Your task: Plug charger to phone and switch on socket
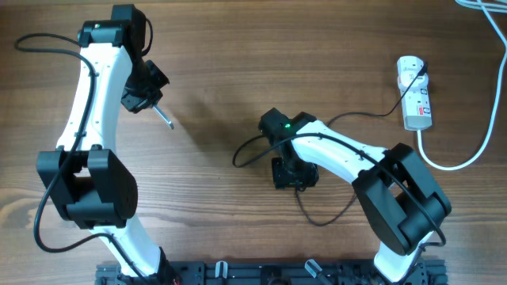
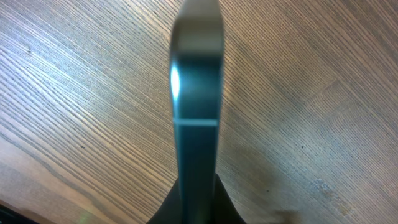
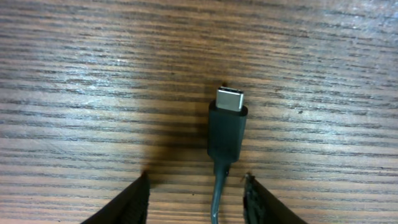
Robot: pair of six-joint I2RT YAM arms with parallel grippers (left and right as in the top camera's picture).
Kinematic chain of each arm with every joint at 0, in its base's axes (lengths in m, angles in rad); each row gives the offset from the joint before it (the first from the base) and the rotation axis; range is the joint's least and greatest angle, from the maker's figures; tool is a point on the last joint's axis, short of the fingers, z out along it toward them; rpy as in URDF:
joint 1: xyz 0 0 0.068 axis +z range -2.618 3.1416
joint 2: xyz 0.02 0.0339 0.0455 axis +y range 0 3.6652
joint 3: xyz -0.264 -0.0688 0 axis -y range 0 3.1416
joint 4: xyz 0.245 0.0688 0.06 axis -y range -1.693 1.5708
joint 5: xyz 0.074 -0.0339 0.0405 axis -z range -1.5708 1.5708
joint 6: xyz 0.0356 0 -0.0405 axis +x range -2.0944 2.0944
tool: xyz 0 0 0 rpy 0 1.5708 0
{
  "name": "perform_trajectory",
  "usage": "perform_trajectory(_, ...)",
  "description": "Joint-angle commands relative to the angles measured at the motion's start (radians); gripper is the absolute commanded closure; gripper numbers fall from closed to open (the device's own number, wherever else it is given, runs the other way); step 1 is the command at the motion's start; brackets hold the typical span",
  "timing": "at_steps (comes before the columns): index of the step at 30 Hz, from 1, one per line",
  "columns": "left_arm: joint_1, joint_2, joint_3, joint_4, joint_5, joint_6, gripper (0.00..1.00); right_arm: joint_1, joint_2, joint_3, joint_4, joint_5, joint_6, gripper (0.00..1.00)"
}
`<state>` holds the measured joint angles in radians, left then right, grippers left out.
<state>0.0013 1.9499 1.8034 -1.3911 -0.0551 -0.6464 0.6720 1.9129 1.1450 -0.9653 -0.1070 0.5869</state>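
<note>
My left gripper [image 1: 149,93] is shut on the phone [image 1: 164,116] and holds it edge-on above the table at the left. In the left wrist view the phone's thin dark edge [image 2: 196,93] rises from between the fingers [image 2: 196,208]; its screen does not show. The charger's black plug with its metallic tip [image 3: 227,121] lies flat on the wood. My right gripper [image 3: 196,180] is open, with a finger on each side of the cable just behind the plug, not touching it. In the overhead view the right gripper [image 1: 293,174] hides the plug. The thin black cable [image 1: 245,150] curls around it. The white socket [image 1: 415,93] lies at the far right.
A thick white cord [image 1: 475,150] runs from the socket along the right edge. A black plug [image 1: 421,73] sits in the socket. The charger cable loops on the wood in front of the right arm [image 1: 317,218].
</note>
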Motion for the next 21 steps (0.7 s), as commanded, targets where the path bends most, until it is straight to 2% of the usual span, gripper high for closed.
perform_trajectory(1,0.003,-0.033,-0.005,0.002,0.002,-0.013,0.96,0.004,0.003,-0.024,0.029,0.06,0.022,0.57)
perform_trajectory(5,0.003,-0.033,-0.005,0.001,0.01,-0.013,0.96,0.004,0.003,-0.025,0.052,0.082,0.023,0.61)
perform_trajectory(19,0.003,-0.033,-0.005,-0.006,0.01,-0.013,0.96,-0.003,0.003,-0.057,0.088,0.111,0.015,0.6)
perform_trajectory(21,0.003,-0.033,-0.005,-0.008,0.01,-0.013,0.96,-0.008,0.003,-0.057,0.091,0.111,0.015,0.63)
